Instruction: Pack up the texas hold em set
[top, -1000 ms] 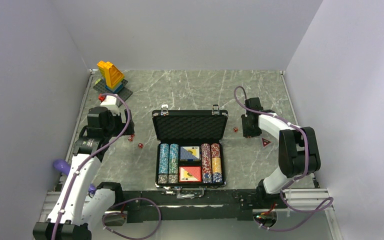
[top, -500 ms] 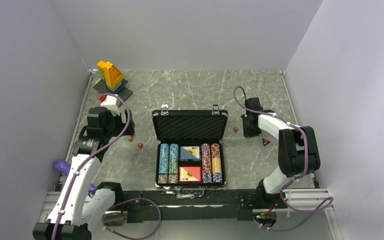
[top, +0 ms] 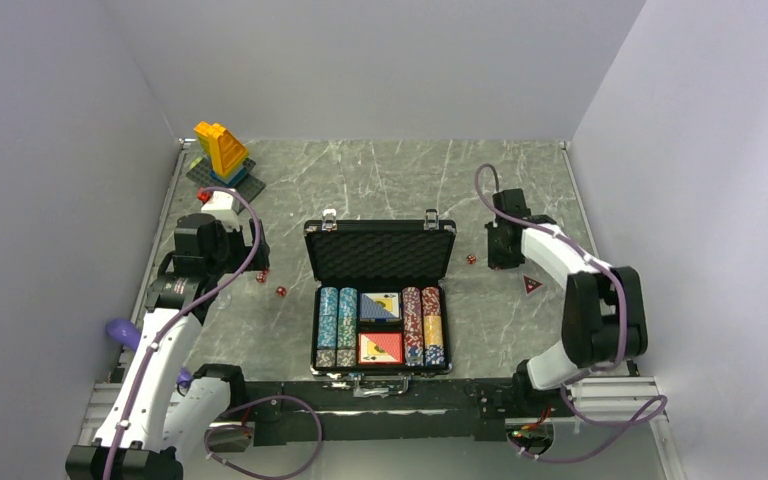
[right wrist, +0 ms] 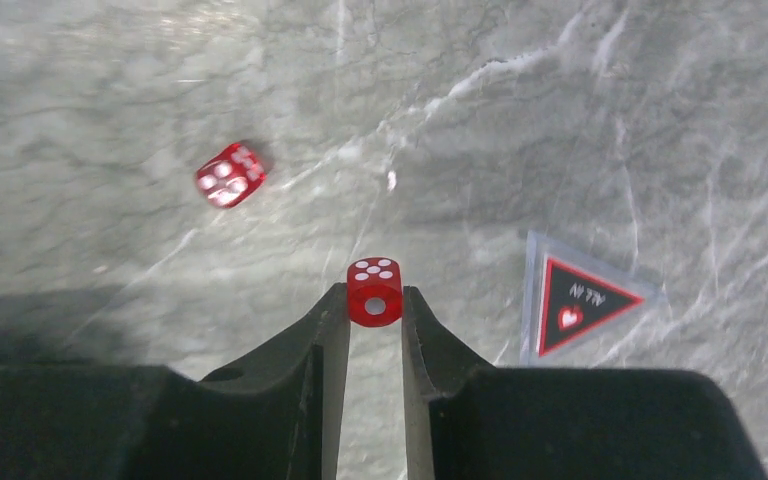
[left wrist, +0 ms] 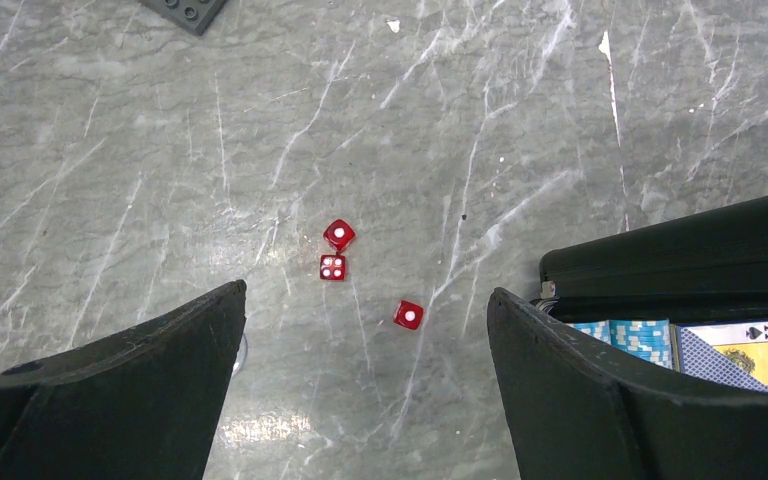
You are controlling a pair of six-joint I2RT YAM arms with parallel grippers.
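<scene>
The black case (top: 380,372) lies open at the centre, its foam-lined lid (top: 380,250) up, with rows of striped chips (top: 337,325) and two card decks (top: 380,328) inside. My right gripper (right wrist: 374,300) is shut on a red die (right wrist: 374,292) just above the table, right of the case (top: 503,250). Another die (right wrist: 229,175) lies to its left on the table (top: 470,260). My left gripper (left wrist: 367,295) is open and empty above three red dice (left wrist: 408,315), left of the case (top: 222,250); they also show in the top view (top: 281,291).
A black triangular token with a red edge (right wrist: 580,305) lies right of the right gripper (top: 531,285). The yellow-blue brick tower (top: 222,152) on its dark baseplate stands at the back left. Walls enclose the table on three sides.
My right arm has shifted a little, its elbow swinging to the right, with the gripper staying near the same spot. The left arm and the dice under it have not moved.
</scene>
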